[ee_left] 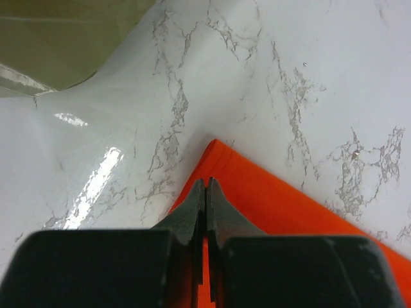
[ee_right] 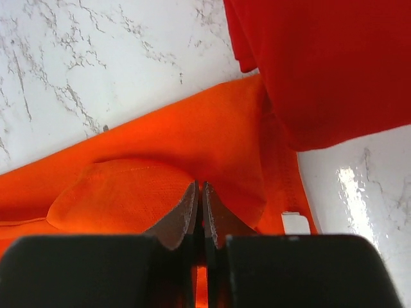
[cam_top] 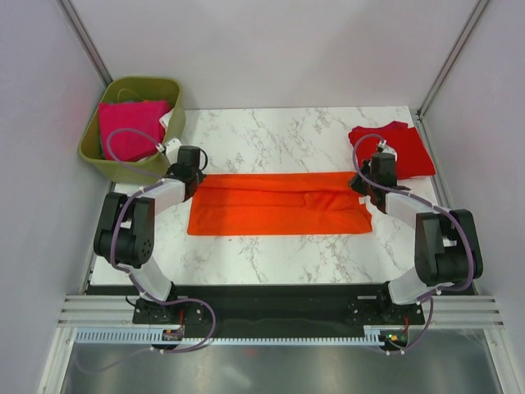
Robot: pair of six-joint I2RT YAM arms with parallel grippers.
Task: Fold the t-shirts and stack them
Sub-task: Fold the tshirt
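The orange t-shirt lies across the middle of the table as a long flat strip. My left gripper is down on its far left corner. In the left wrist view its jaws are shut, with orange cloth under and between them. My right gripper is on the far right corner. There its jaws are shut to a thin slit over a folded sleeve flap. The red t-shirt lies folded at the far right, overlapping the orange one. The pink t-shirt sits in the bin.
The olive-green bin stands on the table's far left corner, close to my left arm, and shows in the left wrist view. A white label pokes out at the orange shirt's right edge. Grey walls close in both sides.
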